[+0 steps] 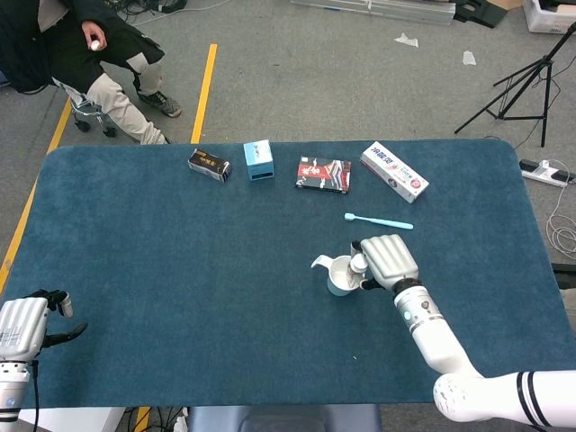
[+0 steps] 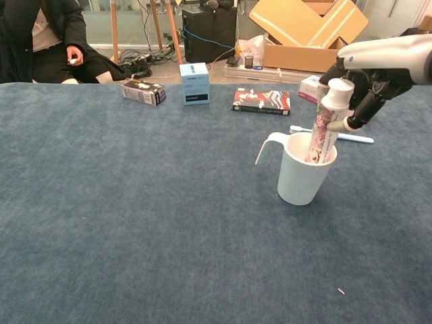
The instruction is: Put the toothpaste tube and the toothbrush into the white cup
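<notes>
The white cup (image 2: 302, 177) (image 1: 338, 277) with a side handle stands right of the table's middle. A toothpaste tube (image 2: 323, 128) with a white cap stands tilted inside it, cap up. My right hand (image 2: 364, 75) (image 1: 389, 259) grips the tube's upper part near the cap. The light blue toothbrush (image 1: 379, 220) (image 2: 354, 138) lies flat on the cloth just behind the cup. At the table's near left corner my left hand (image 1: 27, 326) hovers with fingers apart, holding nothing.
Along the far edge lie a dark small box (image 1: 209, 164), a light blue box (image 1: 259, 160), a black and red pack (image 1: 323, 174) and a white toothpaste carton (image 1: 394, 171). A seated person (image 1: 85, 45) is beyond the far left corner.
</notes>
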Tool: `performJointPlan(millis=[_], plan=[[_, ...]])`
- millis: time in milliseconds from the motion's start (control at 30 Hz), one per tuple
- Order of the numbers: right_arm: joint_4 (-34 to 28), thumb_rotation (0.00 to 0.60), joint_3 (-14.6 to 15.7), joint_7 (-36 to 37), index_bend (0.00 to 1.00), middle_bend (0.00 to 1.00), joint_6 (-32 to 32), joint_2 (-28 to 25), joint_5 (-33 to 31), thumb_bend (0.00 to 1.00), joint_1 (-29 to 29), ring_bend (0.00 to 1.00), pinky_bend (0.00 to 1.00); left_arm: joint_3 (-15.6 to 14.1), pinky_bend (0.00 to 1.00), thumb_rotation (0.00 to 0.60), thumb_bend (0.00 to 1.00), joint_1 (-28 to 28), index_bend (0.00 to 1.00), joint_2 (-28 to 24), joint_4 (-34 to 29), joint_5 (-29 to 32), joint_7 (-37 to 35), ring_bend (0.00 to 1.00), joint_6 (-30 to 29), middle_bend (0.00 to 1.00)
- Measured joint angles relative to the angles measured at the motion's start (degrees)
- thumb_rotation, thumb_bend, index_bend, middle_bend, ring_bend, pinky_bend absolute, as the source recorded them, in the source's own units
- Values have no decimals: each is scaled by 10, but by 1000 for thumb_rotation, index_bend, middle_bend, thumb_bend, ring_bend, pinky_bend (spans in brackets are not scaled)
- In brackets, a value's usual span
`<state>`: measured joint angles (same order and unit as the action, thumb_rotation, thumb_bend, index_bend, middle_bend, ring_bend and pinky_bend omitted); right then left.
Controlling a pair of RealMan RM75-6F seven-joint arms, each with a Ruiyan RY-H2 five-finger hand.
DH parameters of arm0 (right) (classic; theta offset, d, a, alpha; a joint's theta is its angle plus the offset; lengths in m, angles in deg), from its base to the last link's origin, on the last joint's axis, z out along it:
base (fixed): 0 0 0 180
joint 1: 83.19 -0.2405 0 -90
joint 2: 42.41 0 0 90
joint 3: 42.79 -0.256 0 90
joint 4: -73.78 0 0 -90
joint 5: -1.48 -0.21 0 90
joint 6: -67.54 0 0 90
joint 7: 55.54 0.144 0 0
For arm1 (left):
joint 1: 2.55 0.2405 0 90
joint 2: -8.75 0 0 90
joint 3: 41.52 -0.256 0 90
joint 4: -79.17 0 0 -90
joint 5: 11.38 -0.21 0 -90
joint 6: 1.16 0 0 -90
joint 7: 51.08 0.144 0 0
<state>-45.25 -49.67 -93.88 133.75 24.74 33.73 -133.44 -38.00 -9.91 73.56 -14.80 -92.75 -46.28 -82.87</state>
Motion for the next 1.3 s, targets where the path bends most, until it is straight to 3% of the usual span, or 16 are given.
performJointPlan(millis=[933, 1300], plan=[[72, 600, 22, 14, 702, 1000, -32, 51, -1, 287, 3, 1000, 1000, 3, 631, 600, 43, 0, 661, -4, -3, 2, -7, 533, -1, 621], [68, 600, 17, 37, 508, 1000, -40, 47, 23, 220, 11, 1000, 1000, 2, 632, 600, 42, 1, 661, -4, -5, 1, -6, 533, -3, 621]])
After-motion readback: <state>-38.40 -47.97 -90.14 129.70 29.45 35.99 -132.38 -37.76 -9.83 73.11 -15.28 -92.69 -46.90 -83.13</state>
